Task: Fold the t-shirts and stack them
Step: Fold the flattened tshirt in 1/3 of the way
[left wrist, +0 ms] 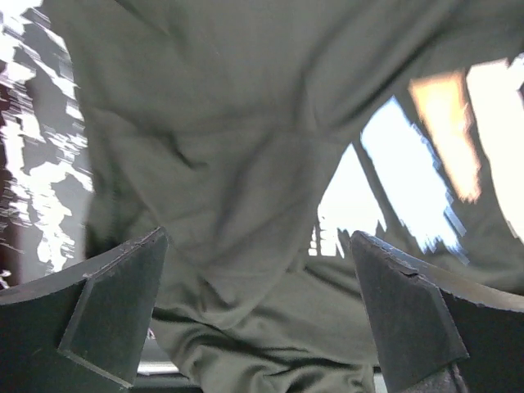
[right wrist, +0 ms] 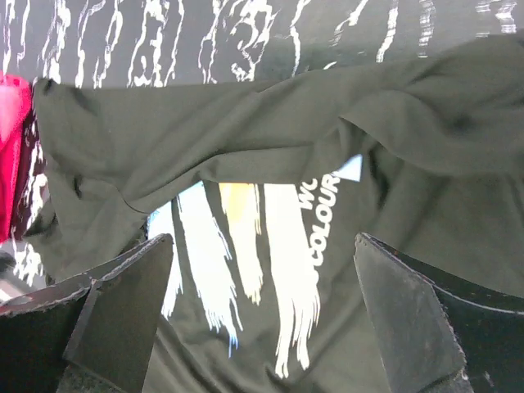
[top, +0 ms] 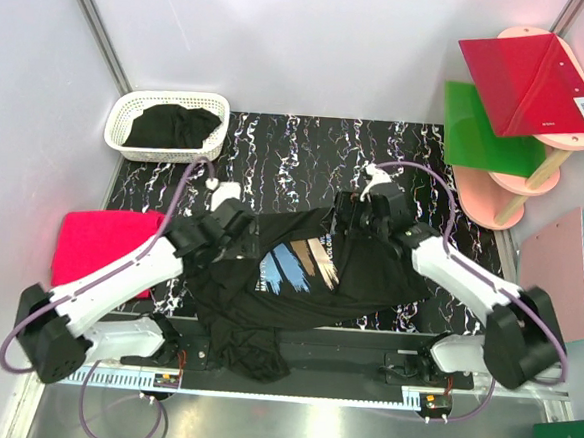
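Observation:
A black t-shirt with a blue, tan and white brushstroke print [top: 304,265] lies rumpled across the middle of the black marbled table, one end hanging over the front edge. My left gripper [top: 239,233] hovers over its left part, jaws wide open with only cloth [left wrist: 246,205] beneath. My right gripper [top: 360,216] hovers over its back part, jaws open, the print [right wrist: 246,246] below them. A folded hot-pink t-shirt [top: 105,246] lies at the left. Another black t-shirt [top: 173,129] sits in the white basket [top: 126,149].
Red [top: 532,85], green [top: 484,127] and pink [top: 570,264] flat boards stand on a rack at the right. The grey wall borders the table at the back and the rail at the front.

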### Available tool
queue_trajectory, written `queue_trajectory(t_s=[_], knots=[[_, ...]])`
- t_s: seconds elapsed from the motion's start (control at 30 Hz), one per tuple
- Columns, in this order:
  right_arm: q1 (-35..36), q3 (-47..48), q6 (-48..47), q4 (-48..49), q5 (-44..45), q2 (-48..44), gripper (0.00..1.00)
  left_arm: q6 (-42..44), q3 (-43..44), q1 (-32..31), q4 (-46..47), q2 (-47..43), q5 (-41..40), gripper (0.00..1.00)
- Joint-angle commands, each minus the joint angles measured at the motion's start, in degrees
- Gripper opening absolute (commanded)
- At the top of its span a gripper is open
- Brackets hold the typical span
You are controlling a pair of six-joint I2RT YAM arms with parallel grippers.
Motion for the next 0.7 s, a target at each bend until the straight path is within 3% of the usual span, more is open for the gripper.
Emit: queue_trajectory(t_s=[0.0,0.2,0.53,0.67], knots=[[1.18,-2.49,3.60,-5.75,15.18,-4.67,1.00,0.66,0.30,1.62,-0.82,-3.13,-6.53,0.99],[1.26,-6.10,6.58,-5.22,14.03,-3.37,1.00,0.05,-1.11,2.15,-0.56,-2.78,-5.04,0.99],[1.26,-3.74,5.45,-4.61,36.94,2.62,1.00,-0.66,-3.57,2.15,-0.12,-5.68,-4.42,0.99],[1.26,-1.54,3.33,-1.97,41.45,7.18,1.00,-0.75,-4.10,2.24,0.05,-5.16,-4.07,0.99]])
